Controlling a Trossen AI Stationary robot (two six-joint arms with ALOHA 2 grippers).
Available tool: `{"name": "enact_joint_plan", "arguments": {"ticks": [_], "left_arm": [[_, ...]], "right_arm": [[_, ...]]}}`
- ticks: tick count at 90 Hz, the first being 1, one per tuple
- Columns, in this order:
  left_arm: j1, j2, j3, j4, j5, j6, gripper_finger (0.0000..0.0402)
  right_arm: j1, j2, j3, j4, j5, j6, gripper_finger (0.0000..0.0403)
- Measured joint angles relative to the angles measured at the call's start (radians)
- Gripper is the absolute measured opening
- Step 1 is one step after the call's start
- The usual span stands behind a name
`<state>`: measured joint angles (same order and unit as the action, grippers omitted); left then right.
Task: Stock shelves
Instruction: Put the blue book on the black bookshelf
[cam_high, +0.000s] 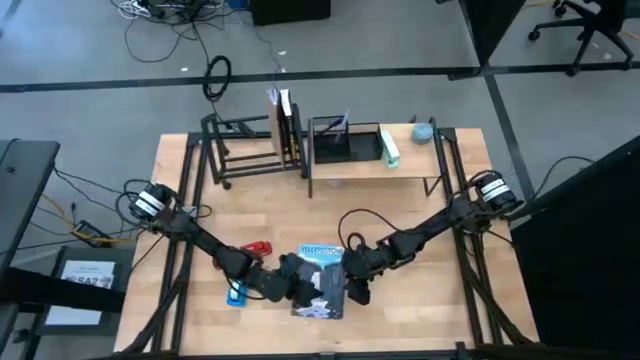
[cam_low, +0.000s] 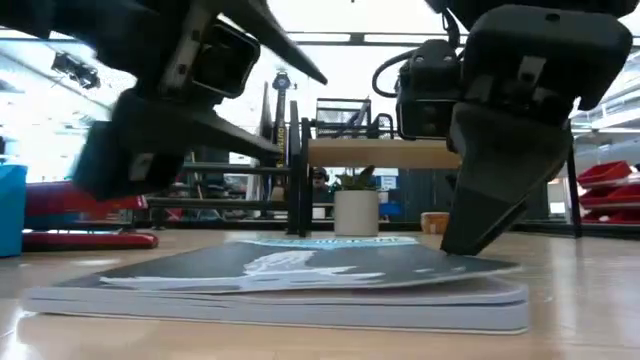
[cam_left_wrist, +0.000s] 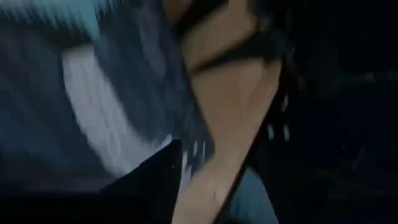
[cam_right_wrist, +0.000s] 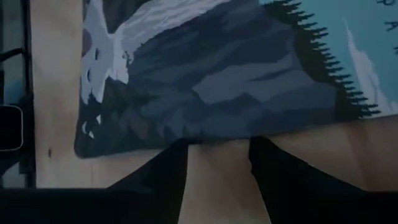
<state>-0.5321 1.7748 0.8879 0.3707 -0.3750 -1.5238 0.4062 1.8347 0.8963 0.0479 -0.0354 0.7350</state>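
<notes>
Wood-topped bench (cam_high: 420, 300) carrying one flat book (cam_high: 322, 280) near its front edge, with both arms converged on it. The book lies cover-up, its pages slightly splayed, so an edge must be lifted or pinched before it can be carried; this appears to be why the two hands are at it.

Left hand (cam_high: 300, 282): reaching in past the book's left edge, raised over the cover. Its wrist view is too smeared to show how far the fingers are parted; I cannot tell.

Right hand (cam_right_wrist: 217, 163): at the book's right edge, its two fingers (cam_right_wrist: 163, 167) parted with bare bench showing between them, tips just at the cover's border. It has hold of nothing yet.

Shelves, two, at the back of the bench, well apart from the book: one black tube-frame rack (cam_high: 245, 150) on the left, already holding upright books (cam_high: 284, 125); one wood plank shelf (cam_high: 372, 165) on the right, bearing a black mesh tray (cam_high: 345, 140) and a pale green box (cam_high: 388, 147).

Also present: one red stapler (cam_high: 257, 248) and one blue item (cam_high: 236, 294), both just left of the book, beside the left arm.
</notes>
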Motion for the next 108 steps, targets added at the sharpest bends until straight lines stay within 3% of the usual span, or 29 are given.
{"name": "enact_joint_plan", "arguments": {"ticks": [7, 13, 25, 33, 40, 51, 64, 90, 108], "left_arm": [[0.029, -0.010, 0.006, -0.021, 0.080, 0.019, 0.0197], [0.041, -0.014, 0.053, -0.140, 0.141, 0.032, 0.0192], [0.051, -0.012, 0.232, -0.672, 0.283, 0.083, 0.0181], [0.054, -0.006, 0.351, -1.017, 0.262, 0.089, 0.0178], [0.054, -0.006, 0.412, -1.160, 0.226, 0.083, 0.0178], [0.054, -0.006, 0.411, -1.132, 0.251, 0.074, 0.0179], [0.060, 0.008, 0.316, -1.033, 0.308, 0.028, 0.0188], [0.060, 0.020, 0.061, -0.503, 0.305, -0.115, 0.0228], [0.058, 0.061, 0.046, -0.422, 0.267, -0.136, 0.0236]], "right_arm": [[0.004, 0.001, 0.000, 0.003, -0.002, -0.012, 0.0155], [0.007, 0.002, 0.000, 0.004, -0.003, -0.021, 0.0155], [0.009, 0.002, 0.000, 0.004, -0.005, -0.032, 0.0155], [0.011, 0.002, 0.000, 0.001, -0.006, -0.033, 0.0155], [0.011, 0.002, 0.000, 0.001, -0.008, -0.034, 0.0155], [0.011, 0.002, 0.000, 0.001, -0.010, -0.034, 0.0155], [0.011, 0.002, 0.000, 0.000, -0.011, -0.034, 0.0155], [0.009, 0.002, 0.000, -0.001, -0.014, -0.041, 0.0155], [-0.009, 0.003, -0.001, 0.000, -0.022, -0.062, 0.0155]]}}
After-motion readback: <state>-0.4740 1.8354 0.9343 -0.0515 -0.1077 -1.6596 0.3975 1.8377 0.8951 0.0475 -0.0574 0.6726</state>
